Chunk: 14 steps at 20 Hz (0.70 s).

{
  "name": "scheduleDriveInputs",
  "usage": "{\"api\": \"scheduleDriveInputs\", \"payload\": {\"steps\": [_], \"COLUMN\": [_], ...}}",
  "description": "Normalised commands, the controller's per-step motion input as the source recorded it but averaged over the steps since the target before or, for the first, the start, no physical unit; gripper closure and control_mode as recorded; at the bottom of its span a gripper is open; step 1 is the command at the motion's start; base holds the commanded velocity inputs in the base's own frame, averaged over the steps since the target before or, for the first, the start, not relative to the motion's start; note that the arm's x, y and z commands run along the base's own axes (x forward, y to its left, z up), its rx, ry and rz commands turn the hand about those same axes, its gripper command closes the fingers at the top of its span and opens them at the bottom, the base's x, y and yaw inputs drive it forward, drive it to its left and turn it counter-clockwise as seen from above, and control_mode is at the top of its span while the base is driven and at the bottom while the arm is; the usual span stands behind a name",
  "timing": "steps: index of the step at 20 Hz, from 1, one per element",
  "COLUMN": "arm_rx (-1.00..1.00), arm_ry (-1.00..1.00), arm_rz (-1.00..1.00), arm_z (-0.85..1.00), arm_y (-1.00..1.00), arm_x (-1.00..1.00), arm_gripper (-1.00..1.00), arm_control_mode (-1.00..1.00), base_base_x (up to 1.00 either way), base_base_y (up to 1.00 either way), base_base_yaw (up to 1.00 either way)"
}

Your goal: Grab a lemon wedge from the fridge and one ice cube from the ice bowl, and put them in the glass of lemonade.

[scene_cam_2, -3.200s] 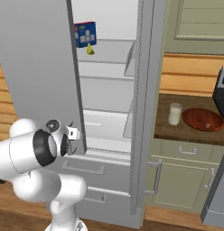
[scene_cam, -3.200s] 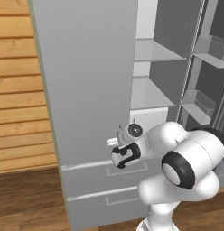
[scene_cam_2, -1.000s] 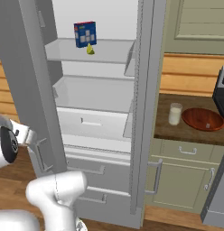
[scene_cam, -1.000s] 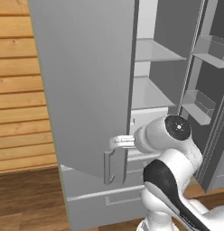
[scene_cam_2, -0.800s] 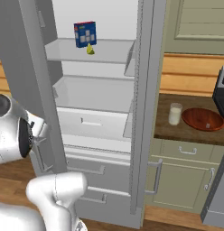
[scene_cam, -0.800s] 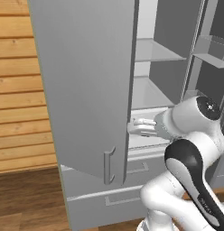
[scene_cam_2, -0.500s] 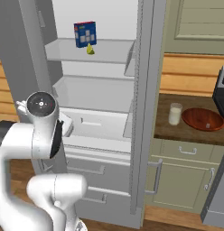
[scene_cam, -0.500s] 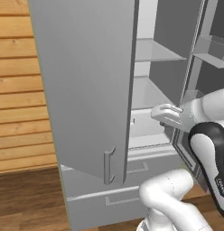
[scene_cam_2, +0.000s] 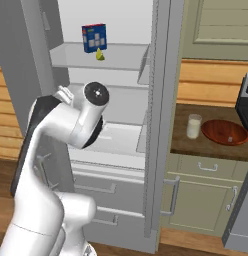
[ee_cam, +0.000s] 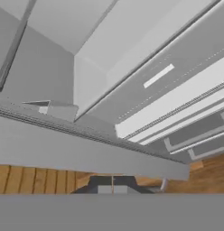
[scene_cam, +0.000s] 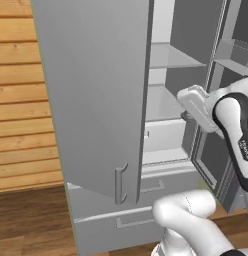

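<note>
The fridge (scene_cam_2: 161, 100) stands with its left door (scene_cam: 91, 95) swung wide open. On its upper shelf lies the small yellow lemon wedge (scene_cam_2: 99, 55), in front of a blue box (scene_cam_2: 94, 37). The glass of lemonade (scene_cam_2: 194, 126) stands on the counter to the fridge's right, beside the reddish-brown ice bowl (scene_cam_2: 225, 131). My arm rises in front of the open compartment, well below the wedge's shelf. In the hand view my gripper (ee_cam: 112, 189) is shut with nothing in it and looks down at the fridge's lower drawers (ee_cam: 177, 103).
The open left door juts out towards the base on the arm's left. Beige cabinets (scene_cam_2: 206, 195) sit under the counter, and a dark appliance (scene_cam_2: 246, 100) stands at the far right. White crisper bins (scene_cam_2: 121, 140) fill the fridge's lower interior.
My arm has swung away from the left door's edge, rising and moving towards the open fridge interior. The door has stayed open and the gripper shut.
</note>
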Motion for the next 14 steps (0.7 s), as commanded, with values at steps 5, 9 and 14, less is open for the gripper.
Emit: {"api": "scheduleDriveInputs", "payload": {"steps": [5, 9, 14], "arm_rx": [0.17, 0.14, 0.14], "arm_ry": [0.21, 0.0, 0.08], "arm_rz": [-0.01, -0.01, 0.0], "arm_z": [0.03, -0.38, -0.23], "arm_y": [0.0, 0.22, 0.12], "arm_x": [0.9, 0.57, 0.64], "arm_gripper": [-1.0, -1.0, -1.0], "arm_control_mode": [-1.0, -1.0, -1.0], "base_base_x": [0.0, 0.0, 0.0], "base_base_y": [0.0, 0.0, 0.0], "base_base_yaw": [0.0, 0.0, 0.0]}}
